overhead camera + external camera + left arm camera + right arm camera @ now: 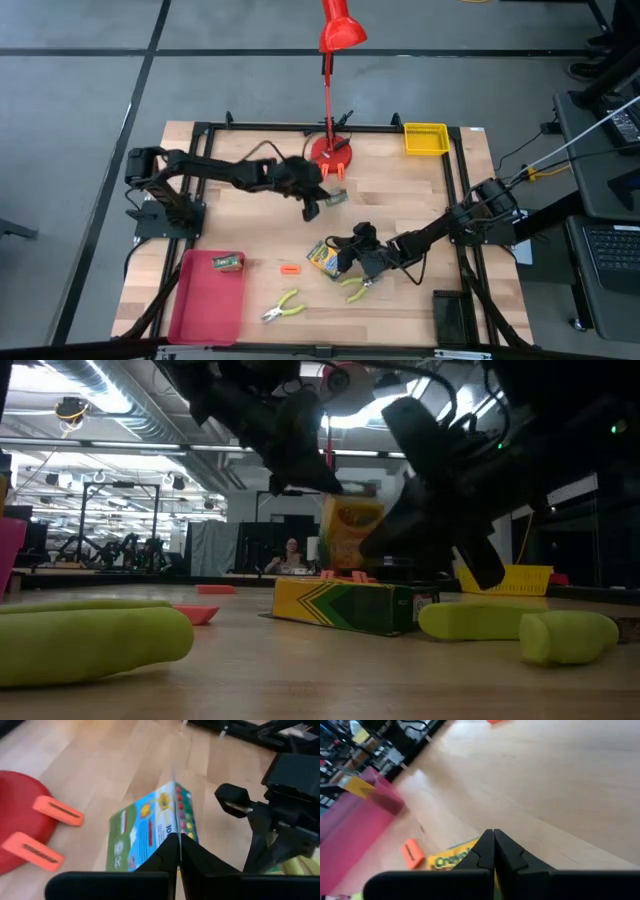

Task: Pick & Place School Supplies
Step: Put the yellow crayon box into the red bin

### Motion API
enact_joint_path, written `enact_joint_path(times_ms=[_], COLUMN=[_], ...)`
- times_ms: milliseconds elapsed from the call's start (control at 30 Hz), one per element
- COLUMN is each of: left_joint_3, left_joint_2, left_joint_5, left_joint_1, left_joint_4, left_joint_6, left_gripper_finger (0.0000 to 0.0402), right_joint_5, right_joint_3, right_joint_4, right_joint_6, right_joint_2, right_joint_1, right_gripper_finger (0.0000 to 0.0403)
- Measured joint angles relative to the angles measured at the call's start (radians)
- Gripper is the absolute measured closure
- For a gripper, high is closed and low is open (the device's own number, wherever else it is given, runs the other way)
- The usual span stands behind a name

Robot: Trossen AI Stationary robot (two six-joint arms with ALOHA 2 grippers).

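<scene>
From above, the left gripper [318, 203] pinches a crayon box [333, 199] that juts out past its fingertips beside the lamp base [330, 152], while the right gripper [340, 252] is shut on nothing above a second crayon box [321, 258]. In the low view that second box lies flat under the dark fingers, which are hard to make out. The left wrist view shows closed fingers meeting on a box edge, most of the box in plain view past them; in the right wrist view the closed fingers are empty, in front of the box on the table.
</scene>
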Motion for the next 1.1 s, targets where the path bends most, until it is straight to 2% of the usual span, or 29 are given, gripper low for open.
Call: enact_joint_path(times_ms=[133,267,500,600,833,1100], left_joint_3=[0.0,0.0,0.0,0.0,0.0,0.0], left_joint_2=[-0.1,-0.245,-0.542,-0.637,-0.805,-0.907], left_joint_5=[0.081,0.137,0.161,0.155,0.046,-0.026], left_joint_1=[0.041,0.038,-0.041,-0.102,-0.291,-0.52], left_joint_4=[-0.14,-0.333,-0.566,-0.635,-0.745,-0.77], left_joint_6=[0.031,0.048,-0.083,-0.169,-0.329,-0.516], left_gripper_finger=[0.0398,0.0398,0.0399,0.0399,0.0399,0.0399], right_joint_5=[0.011,0.051,0.079,0.079,0.053,0.041], right_joint_3=[0.0,0.0,0.0,0.0,0.0,0.0], right_joint_4=[-0.008,-0.024,-0.034,-0.034,-0.03,-0.027], right_joint_6=[0.003,0.031,0.054,0.06,0.08,0.125], right_joint_2=[-0.024,-0.043,-0.062,-0.062,-0.062,-0.062], right_joint_1=[0.017,0.04,0.057,0.057,0.057,0.057], right_gripper_finger=[0.0403,0.0403,0.0403,0.0403,0.0403,0.0403])
